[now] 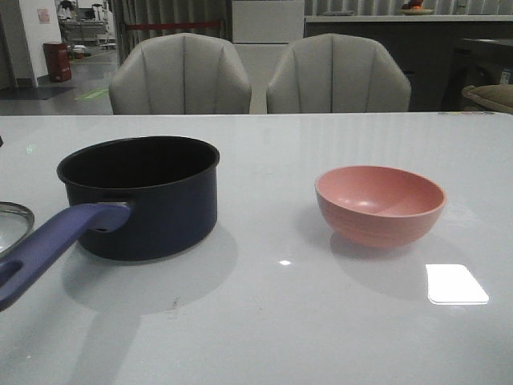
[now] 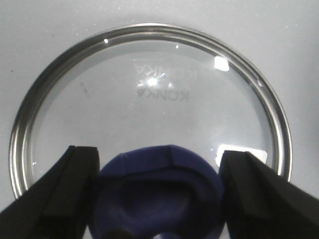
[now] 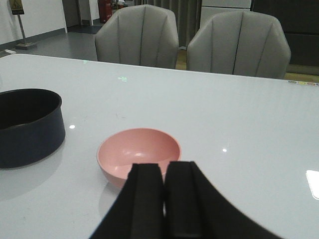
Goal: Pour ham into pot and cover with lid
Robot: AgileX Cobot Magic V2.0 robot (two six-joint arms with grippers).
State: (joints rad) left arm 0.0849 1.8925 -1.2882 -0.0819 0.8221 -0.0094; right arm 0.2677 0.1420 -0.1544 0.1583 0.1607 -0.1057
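In the front view, the pot [image 1: 140, 196] is set at nine o'clock from the pink bowl [image 1: 380, 204]; no ham is discernible. In the left wrist view, the lid [image 2: 149, 107] is straddled by the left gripper [image 2: 157, 196], fingers apart around its knob [image 2: 159, 191], presumably for lifting. In the right wrist view, the right gripper [image 3: 163, 199] is seen pressed together, empty.

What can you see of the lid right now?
The lid is a round pane of clear glass in a metal rim, with faint brand lettering on the glass and a dark blue flared knob at its centre. It lies flat on the white table, knob up, left of the pot's handle; the front view catches only its edge. The left gripper hangs over it, open, fingers either side of the knob. Whether they touch it is unclear.
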